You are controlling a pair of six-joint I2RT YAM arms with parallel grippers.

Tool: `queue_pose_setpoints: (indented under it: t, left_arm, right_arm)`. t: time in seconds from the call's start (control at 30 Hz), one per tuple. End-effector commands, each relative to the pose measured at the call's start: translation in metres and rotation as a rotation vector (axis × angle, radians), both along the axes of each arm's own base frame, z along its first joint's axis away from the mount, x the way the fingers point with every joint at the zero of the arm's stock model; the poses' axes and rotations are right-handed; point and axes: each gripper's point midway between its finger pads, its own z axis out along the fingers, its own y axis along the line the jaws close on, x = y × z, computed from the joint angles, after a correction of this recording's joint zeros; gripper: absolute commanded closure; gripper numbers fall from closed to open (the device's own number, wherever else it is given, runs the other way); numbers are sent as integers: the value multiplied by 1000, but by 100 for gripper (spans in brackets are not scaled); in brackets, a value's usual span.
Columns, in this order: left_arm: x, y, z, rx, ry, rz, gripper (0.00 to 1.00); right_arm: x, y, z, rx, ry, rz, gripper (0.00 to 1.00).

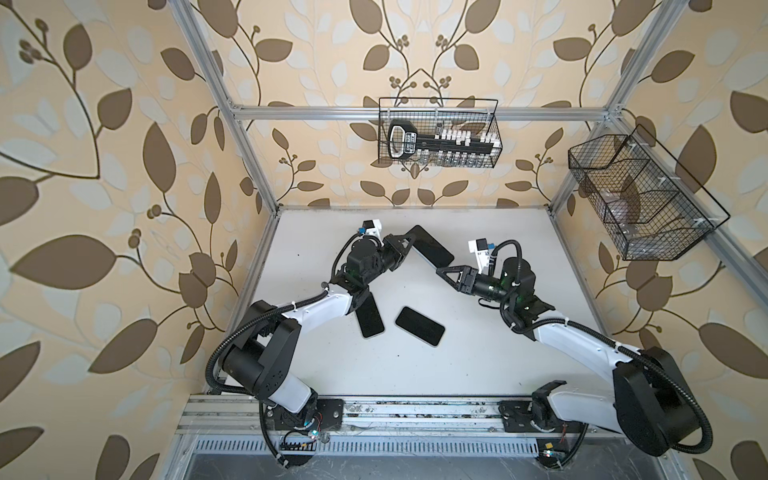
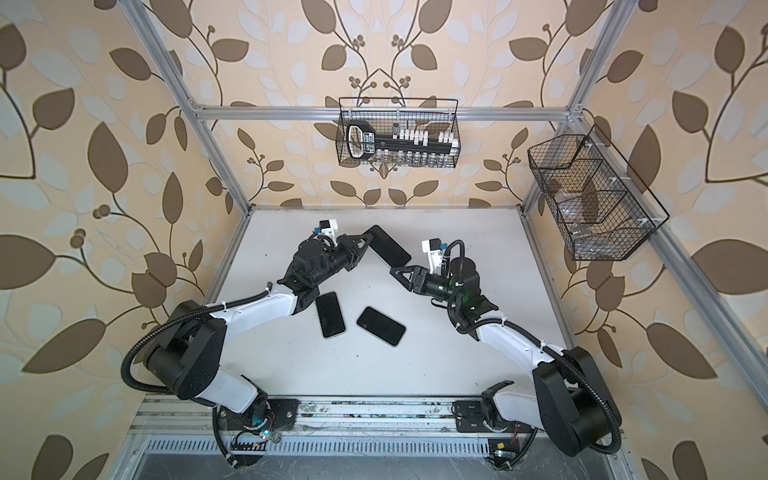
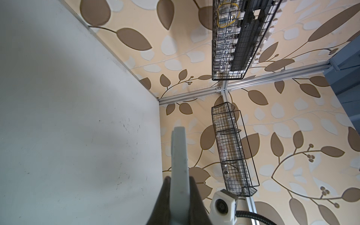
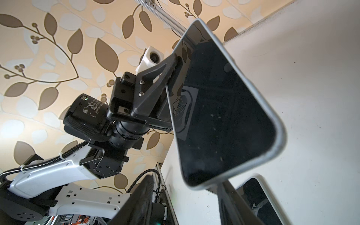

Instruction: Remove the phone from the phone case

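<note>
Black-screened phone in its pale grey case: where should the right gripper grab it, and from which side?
Probably the free short end of the black-screened phone in its pale grey case, approached from the right arm's side along its length. The left gripper clamps the opposite end, holding it tilted above the white table, so this rounded end juts out toward the open jaws of the right gripper.

I'm high overhead in both top views, looking steeply down on the whole surface (image 1: 478, 374), nearly the same picture twice. Left wrist camera rides tight behind the left gripper (image 3: 179, 178), facing the back corner (image 3: 158, 99). Right wrist camera looks across and down, very close to the phone (image 4: 224, 109) at mid-frame.
</note>
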Motion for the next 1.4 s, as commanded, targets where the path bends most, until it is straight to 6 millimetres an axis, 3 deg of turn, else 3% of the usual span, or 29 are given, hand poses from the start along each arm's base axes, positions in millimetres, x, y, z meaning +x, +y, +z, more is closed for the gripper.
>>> queue_pose_setpoints:
  t: [0.0, 0.53, 1.37]
  left_arm:
    - [-6, 0, 46, -104, -126, 5, 100]
    - [-4, -5, 43, -139, -125, -10, 100]
    - [-4, 0, 44, -134, -143, 17, 100]
  right_arm:
    - [7, 4, 14, 60, -32, -16, 50]
    - [16, 11, 14, 113, -29, -30, 67]
    - [16, 12, 11, 108, -42, -40, 82]
